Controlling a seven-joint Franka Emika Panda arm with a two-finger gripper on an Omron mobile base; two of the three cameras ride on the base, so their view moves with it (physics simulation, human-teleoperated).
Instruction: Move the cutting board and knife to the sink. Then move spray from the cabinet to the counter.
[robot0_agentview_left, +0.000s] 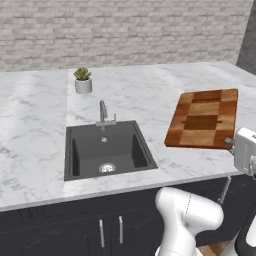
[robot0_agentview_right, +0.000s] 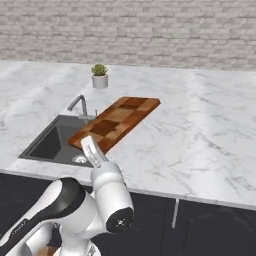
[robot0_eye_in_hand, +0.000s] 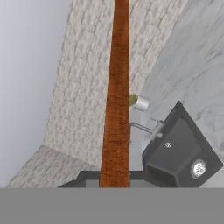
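Counter (robot0_agentview_left: 150, 90): white marble, carries the sink; broad bare run to its right.
Cutting board (robot0_agentview_left: 204, 119): lifted off the counter right of the sink, gripped at its near edge, so it can swing over.
Sink (robot0_agentview_left: 107, 149): dark basin, nothing in it, the board's destination.
Gripper (robot0_agentview_right: 91, 148): clenched on the cutting board's near end.
Potted plant (robot0_agentview_left: 83, 80): behind the faucet (robot0_agentview_left: 103, 112), well apart from the likely path.

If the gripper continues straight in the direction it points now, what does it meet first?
The gripper is already shut on the cutting board, which it holds edge-on. Past the board's far end, the line appears to reach the brick wall behind the counter. Depth is unclear, so this is a guess.
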